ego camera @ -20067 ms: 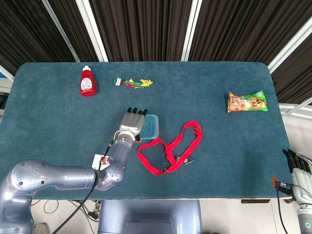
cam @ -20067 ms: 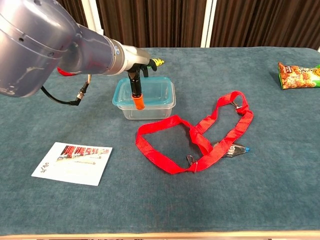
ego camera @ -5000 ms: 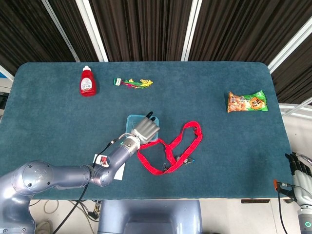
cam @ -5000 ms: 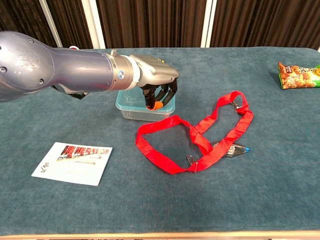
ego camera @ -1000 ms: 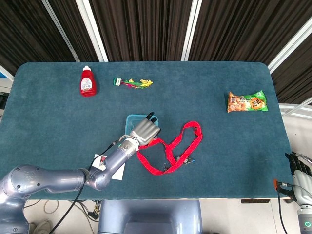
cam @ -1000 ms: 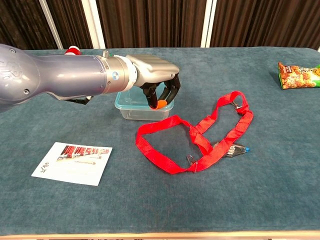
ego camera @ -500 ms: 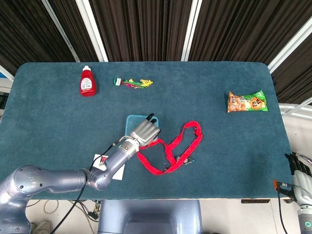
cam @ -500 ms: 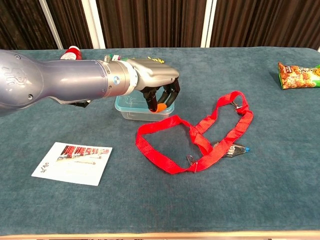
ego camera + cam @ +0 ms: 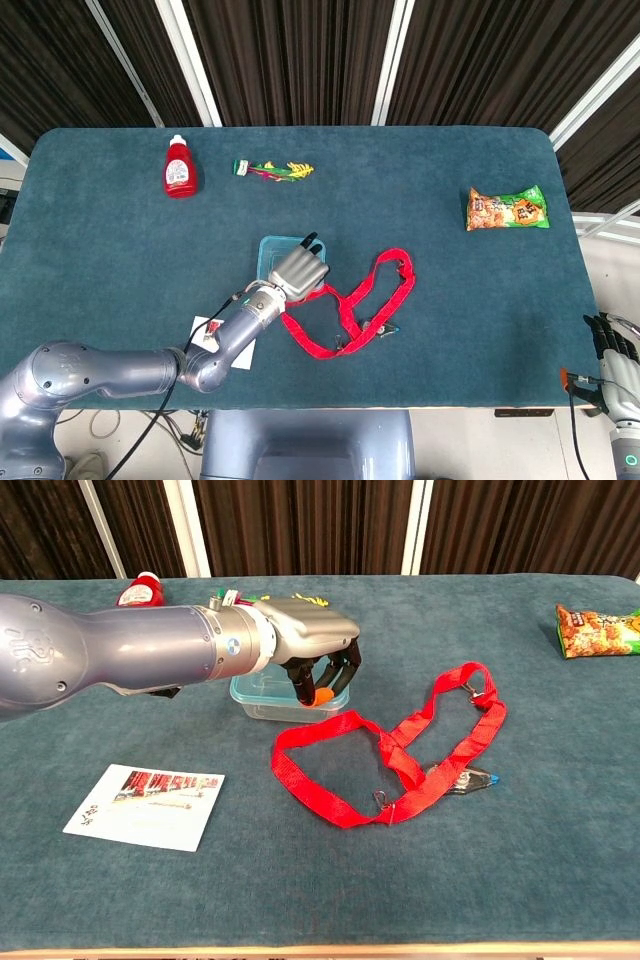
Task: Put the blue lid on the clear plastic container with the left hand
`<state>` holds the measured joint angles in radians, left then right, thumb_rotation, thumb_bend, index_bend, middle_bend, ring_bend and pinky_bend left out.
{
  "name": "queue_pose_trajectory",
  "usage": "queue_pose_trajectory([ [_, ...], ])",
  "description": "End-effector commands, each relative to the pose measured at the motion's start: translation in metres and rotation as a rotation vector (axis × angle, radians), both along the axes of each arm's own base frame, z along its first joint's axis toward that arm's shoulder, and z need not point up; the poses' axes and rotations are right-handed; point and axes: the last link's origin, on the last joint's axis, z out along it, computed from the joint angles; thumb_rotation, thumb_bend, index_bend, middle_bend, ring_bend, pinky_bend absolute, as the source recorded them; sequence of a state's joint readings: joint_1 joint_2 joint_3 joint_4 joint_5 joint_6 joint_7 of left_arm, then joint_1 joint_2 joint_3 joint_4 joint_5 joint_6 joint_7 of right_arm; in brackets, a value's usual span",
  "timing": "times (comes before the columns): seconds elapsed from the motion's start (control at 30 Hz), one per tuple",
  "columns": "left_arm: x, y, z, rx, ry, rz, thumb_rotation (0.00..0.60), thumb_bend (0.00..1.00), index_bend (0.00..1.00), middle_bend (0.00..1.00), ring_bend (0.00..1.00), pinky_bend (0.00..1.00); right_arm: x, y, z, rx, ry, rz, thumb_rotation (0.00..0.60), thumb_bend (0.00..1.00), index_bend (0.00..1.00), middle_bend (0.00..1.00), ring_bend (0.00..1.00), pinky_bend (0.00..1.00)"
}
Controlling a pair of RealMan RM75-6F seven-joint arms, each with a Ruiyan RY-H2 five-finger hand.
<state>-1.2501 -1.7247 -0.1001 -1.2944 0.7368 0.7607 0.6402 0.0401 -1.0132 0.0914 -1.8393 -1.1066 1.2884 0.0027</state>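
1. The step in hand looked like the last of the job: the blue lid (image 9: 262,685) already lay on the clear plastic container (image 9: 285,705), near the middle of the table (image 9: 450,330), and the left hand (image 9: 318,645) sat over its right end, apparently pressing or checking the seat.
2. From the chest view the lid seemed level along the rim. Whether it had clicked shut all round could not be told, since the hand hid the right corner.
3. The next move, as I judged it, called for a firm downward press on any unseated corner, then a straight lift of the hand so the box was not dragged.
4. The left arm reached in from the near left, forearm low and roughly level over the cloth.
5. The hand was palm down, its fingers (image 9: 347,666) curled downward over the lid's right edge, an orange tip showing beneath. It gripped nothing that I could see; whether the tips touched the lid was unclear.
6. The right hand (image 9: 612,345) rested off the near right corner, well apart from the work, its fingers straight and empty.
7. A red strap (image 9: 405,750) lay just right of the container, near enough to snag on withdrawal.
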Motion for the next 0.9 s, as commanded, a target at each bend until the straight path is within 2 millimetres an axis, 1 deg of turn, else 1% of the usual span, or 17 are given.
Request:
queue_pose_trajectory([
  [0.03, -0.0006, -0.0001, -0.0005, 0.0, 0.003, 0.001, 0.6, 0.48, 0.66, 0.54, 0.16, 0.04, 0.0, 0.0, 0.0, 0.0, -0.001, -0.001, 0.6, 0.39, 0.06, 0.04, 0.02, 0.0],
  [0.9, -0.0057, -0.0006, -0.0082, 0.02, 0.042, -0.021, 0.6, 0.48, 0.66, 0.54, 0.16, 0.04, 0.0001, -0.0001, 0.0004, -0.002, -0.002, 0.0, 0.6, 0.39, 0.06, 0.04, 0.02, 0.0],
])
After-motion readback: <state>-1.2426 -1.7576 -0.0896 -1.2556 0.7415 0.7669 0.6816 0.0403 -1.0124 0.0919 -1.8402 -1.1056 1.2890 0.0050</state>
